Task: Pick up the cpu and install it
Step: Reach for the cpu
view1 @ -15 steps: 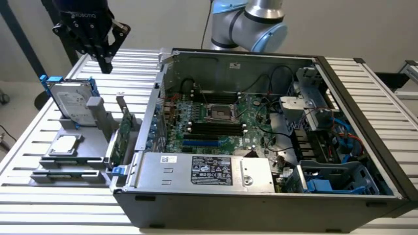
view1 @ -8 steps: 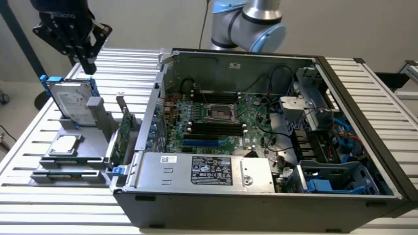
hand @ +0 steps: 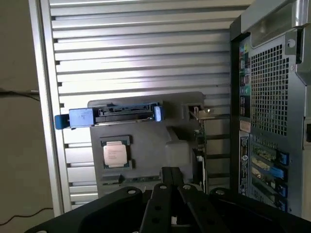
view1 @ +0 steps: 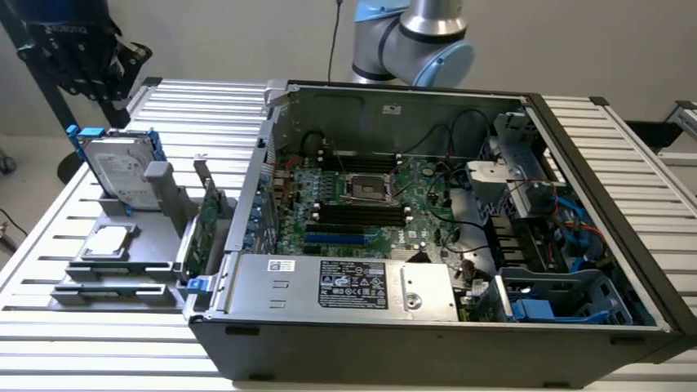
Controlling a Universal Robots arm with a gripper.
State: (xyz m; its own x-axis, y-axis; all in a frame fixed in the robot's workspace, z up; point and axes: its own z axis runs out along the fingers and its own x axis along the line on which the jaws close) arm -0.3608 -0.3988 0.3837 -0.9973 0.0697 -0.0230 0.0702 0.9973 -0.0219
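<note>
The cpu [view1: 107,242] is a small silver square lying flat in a recess of the grey holder [view1: 153,245], at the exterior view's left of the open computer case [view1: 436,327]. In the wrist view the cpu [hand: 115,155] lies in the grey holder [hand: 160,141], some way off from my gripper [hand: 170,171]. The gripper's black fingers [hand: 158,204] are pressed together and hold nothing. The black metal-framed socket [view1: 367,189] sits on the motherboard inside the case. Another robot arm [view1: 419,37] rises behind the case.
A silver hard drive in blue brackets [view1: 117,167] stands in the holder behind the cpu, and a green card [view1: 199,233] stands beside the case wall. A power supply [view1: 348,282], cables and drive cages crowd the case. A black stand [view1: 71,49] is at the back.
</note>
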